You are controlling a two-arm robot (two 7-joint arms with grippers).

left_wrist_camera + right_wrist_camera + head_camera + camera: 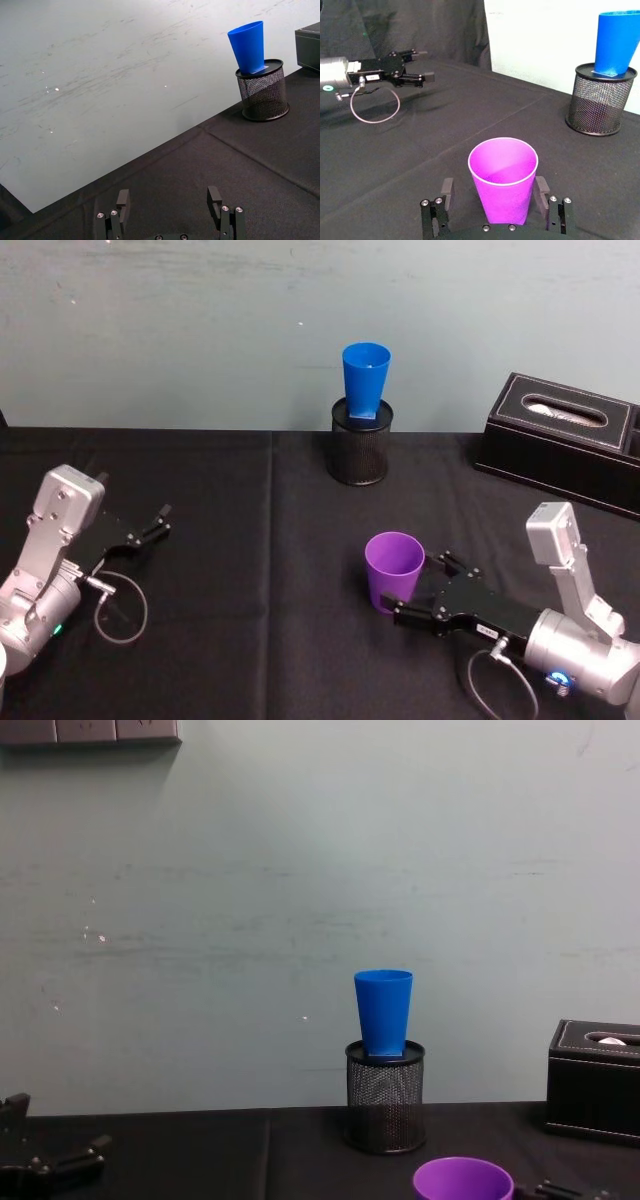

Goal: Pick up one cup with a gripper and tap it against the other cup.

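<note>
Right wrist view: the right pincer [493, 186] is set apart astride the purple cup [504, 177], near right on the table [420, 150]; contact is apparently not made. Light, slippery, thin plastic is judged; a mid-wall grip is advised. The left pincer [163, 520], apart, is parked left.

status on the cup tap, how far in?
Done: right tool is placed at the purple plastic tumbler, open around it. In hand: the grasp; the tumbler stands on the black cloth, not lifted. To do: close, lift, tap it against the blue plastic tumbler perched on the black wire-mesh pen holder. Left tool idles open at the left.
</note>
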